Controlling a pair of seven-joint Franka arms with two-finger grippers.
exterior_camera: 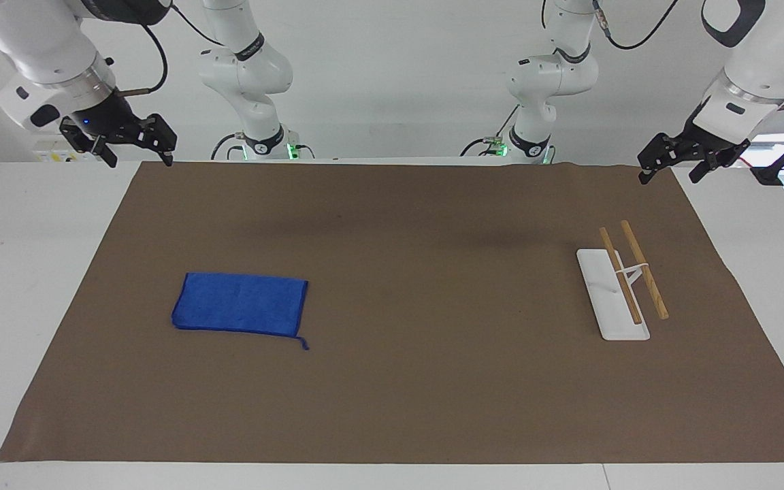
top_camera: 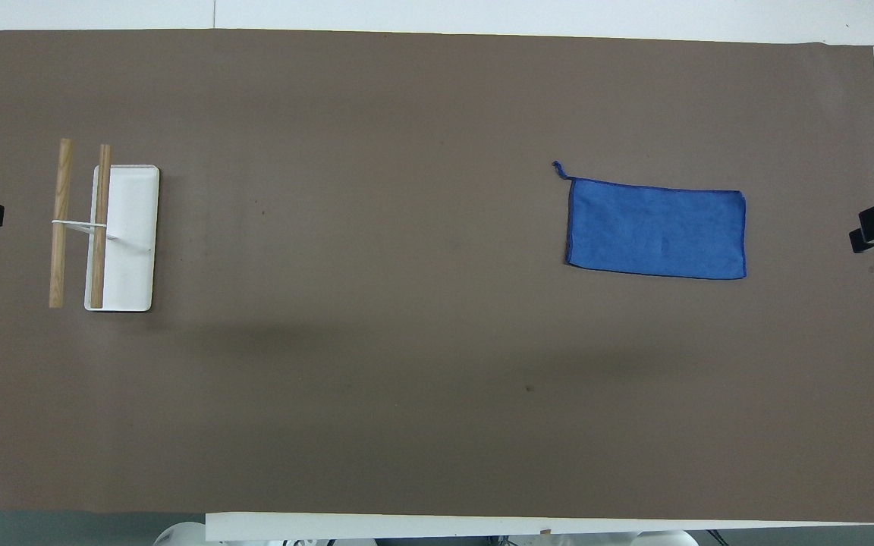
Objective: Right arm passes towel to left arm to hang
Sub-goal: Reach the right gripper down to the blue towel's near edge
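The blue towel (exterior_camera: 241,304) lies flat as a folded rectangle on the brown mat (exterior_camera: 419,395), toward the right arm's end of the table. Its thin loop sticks out at the corner farther from the robots, on the side toward the mat's middle. It also shows in the overhead view (top_camera: 657,227). My right gripper (exterior_camera: 139,160), with the blue light, hangs open and empty in the air near the middle of the mat's short edge at its own end. My left gripper (exterior_camera: 671,175) hangs open and empty near the middle of the mat's short edge at the left arm's end. Both are well apart from the towel.
A white rack base (exterior_camera: 596,286) with two wooden bars (exterior_camera: 644,269) on a thin white stand sits toward the left arm's end, also in the overhead view (top_camera: 133,258). White table (exterior_camera: 24,286) borders the mat. Two more white arms stand at the back.
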